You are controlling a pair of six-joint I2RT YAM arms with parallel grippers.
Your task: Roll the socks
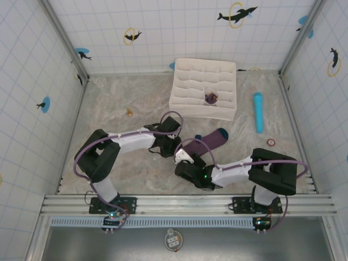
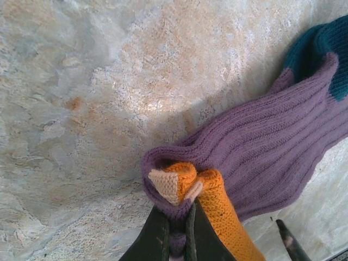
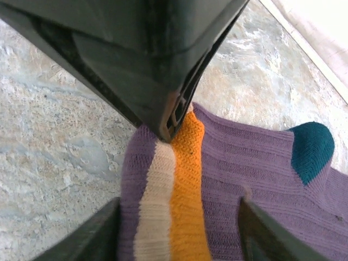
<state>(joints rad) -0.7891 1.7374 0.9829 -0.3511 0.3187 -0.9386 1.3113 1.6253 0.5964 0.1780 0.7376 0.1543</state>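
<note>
- Purple ribbed socks (image 1: 209,140) lie flat on the marbled table (image 1: 136,98) in the overhead view, just in front of a white divided box (image 1: 187,81). Their teal toe (image 1: 222,132) points toward a light blue cylinder (image 1: 258,111). The left gripper (image 1: 175,148) and right gripper (image 1: 186,160) meet at the socks' near end.
- Seen from the left wrist, the left gripper (image 2: 176,217) is clamped tight on the folded end of the socks (image 2: 261,157). There the purple fabric wraps over an orange band (image 2: 223,212) and a tan piece (image 2: 166,185). The rest stretches away to the right along the table.
- Seen from the right wrist, the left gripper (image 3: 171,128) pinches the fabric at the orange band (image 3: 187,196). The right gripper (image 3: 179,231) has its fingers (image 3: 92,236) spread apart, one on each side of the striped end, with no squeeze on it.
</note>
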